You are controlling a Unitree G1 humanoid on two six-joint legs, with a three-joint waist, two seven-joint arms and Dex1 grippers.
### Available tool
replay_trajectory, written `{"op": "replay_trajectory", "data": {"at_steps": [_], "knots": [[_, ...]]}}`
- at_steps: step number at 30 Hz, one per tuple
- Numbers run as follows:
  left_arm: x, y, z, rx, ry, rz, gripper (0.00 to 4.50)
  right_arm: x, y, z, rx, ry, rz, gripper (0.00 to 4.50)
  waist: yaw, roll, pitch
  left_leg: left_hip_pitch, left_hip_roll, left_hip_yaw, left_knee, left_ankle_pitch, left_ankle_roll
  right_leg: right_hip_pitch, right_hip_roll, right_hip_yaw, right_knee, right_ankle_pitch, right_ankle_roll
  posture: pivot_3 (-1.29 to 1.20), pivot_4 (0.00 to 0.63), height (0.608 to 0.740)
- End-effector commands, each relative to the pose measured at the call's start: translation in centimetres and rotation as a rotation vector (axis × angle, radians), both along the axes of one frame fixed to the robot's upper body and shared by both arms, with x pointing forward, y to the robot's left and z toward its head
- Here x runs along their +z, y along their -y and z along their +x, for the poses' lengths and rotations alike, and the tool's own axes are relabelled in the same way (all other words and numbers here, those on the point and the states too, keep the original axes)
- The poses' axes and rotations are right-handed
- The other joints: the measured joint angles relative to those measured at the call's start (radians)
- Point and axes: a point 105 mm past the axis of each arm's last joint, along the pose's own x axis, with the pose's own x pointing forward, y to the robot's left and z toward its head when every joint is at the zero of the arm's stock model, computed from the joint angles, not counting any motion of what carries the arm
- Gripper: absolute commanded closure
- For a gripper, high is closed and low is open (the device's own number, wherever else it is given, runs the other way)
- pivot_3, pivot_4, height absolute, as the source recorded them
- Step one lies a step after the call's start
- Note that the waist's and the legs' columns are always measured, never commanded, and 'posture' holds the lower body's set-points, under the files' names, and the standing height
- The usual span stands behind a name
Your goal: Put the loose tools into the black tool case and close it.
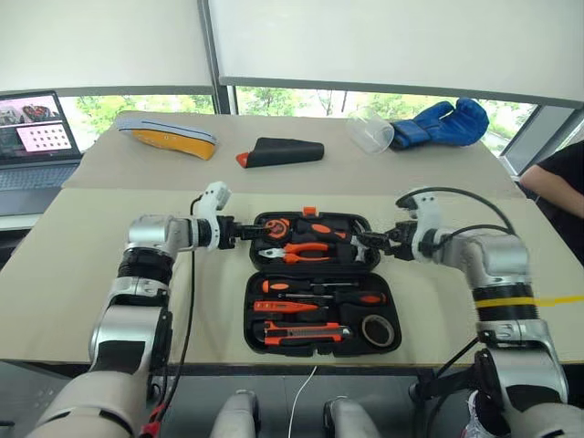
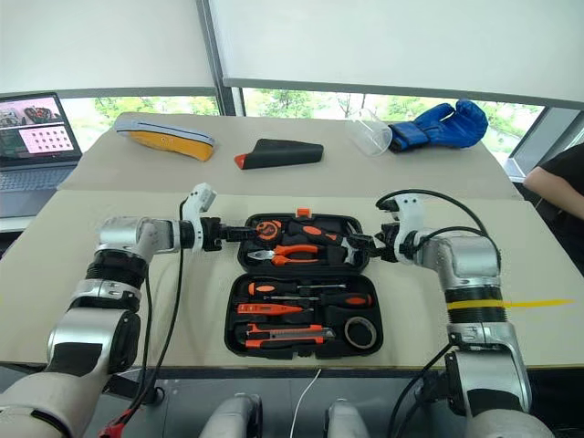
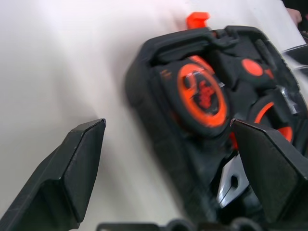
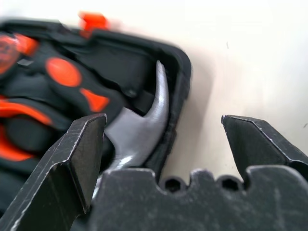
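On the bench, the black tool case [image 1: 310, 283] lies open (loose tools already slotted inside). Left gripper [image 1: 245, 232] and right gripper [image 1: 374, 241] flank its far half's short ends, fingers spread, empty, equally near.

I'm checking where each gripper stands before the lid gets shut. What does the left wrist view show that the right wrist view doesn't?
Left wrist view: the orange tape measure seated in the left end of the black tool case, with the left gripper open, one finger on each side of that end wall.
Right wrist view: the grey hammer head at the case's right end, with the right gripper open across that wall.
Both: the case's far half, its orange latch, and the tan table.
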Motion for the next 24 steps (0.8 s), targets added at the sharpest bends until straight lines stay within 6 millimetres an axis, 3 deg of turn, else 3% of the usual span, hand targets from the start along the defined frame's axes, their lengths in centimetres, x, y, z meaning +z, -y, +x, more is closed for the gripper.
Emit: {"op": "replay_trajectory", "data": {"at_steps": [1,7,9,11,15,19,24], "knots": [[0.6,-0.2,0.6,0.034,0.032,0.004,1.43,1.7,0.2,0.7,-0.013,0.073,0.021,1.00,-0.005,0.000,0.000,0.000,0.000,0.000,0.000,0.000,0.000,0.000,0.000,0.000,0.000,0.000,0.000,0.00,0.150,0.740],[0.3,-0.3,0.2,0.016,0.017,0.002,3.79,1.5,-0.5,0.2,0.012,0.059,0.049,3.22,-0.007,0.000,0.000,0.002,0.000,-0.001,0.000,0.000,0.000,0.001,0.000,0.000,0.001,0.001,0.001,0.00,0.150,0.740],[0.3,-0.3,0.2,0.014,0.019,0.003,4.35,1.5,-0.5,0.2,0.016,0.061,0.048,3.83,-0.007,0.000,0.000,0.004,0.000,-0.001,0.001,0.000,0.000,0.003,0.000,0.000,0.001,0.000,0.001,0.00,0.150,0.740],[0.3,-0.3,0.1,0.014,0.017,-0.003,4.50,1.5,-0.6,0.2,0.015,0.065,0.049,4.48,-0.010,0.000,0.000,0.004,0.000,-0.001,0.001,0.000,0.000,0.003,0.000,0.000,0.001,0.001,0.001,0.00,0.150,0.740],[0.4,-0.1,0.0,-0.004,0.045,0.007,4.50,2.2,-0.3,0.9,-0.019,0.127,0.010,4.48,-0.013,0.000,0.000,0.005,0.000,-0.001,0.001,0.000,0.000,0.003,0.000,0.000,0.002,0.001,0.000,0.00,0.150,0.740],[1.7,-0.1,1.3,-0.020,0.374,0.192,4.50,5.8,0.4,2.7,-0.094,0.369,-0.106,4.48,-0.011,0.001,0.000,0.005,0.000,0.000,0.000,0.000,-0.001,0.003,0.000,0.000,0.001,0.001,0.000,0.00,0.150,0.740],[8.4,1.6,2.7,0.031,0.766,0.152,4.50,11.2,-0.5,2.9,-0.080,0.690,-0.198,4.48,-0.003,0.001,0.002,0.000,0.000,0.000,0.001,0.003,-0.003,-0.001,0.000,0.000,0.000,0.001,-0.001,0.00,0.150,0.740]]}}
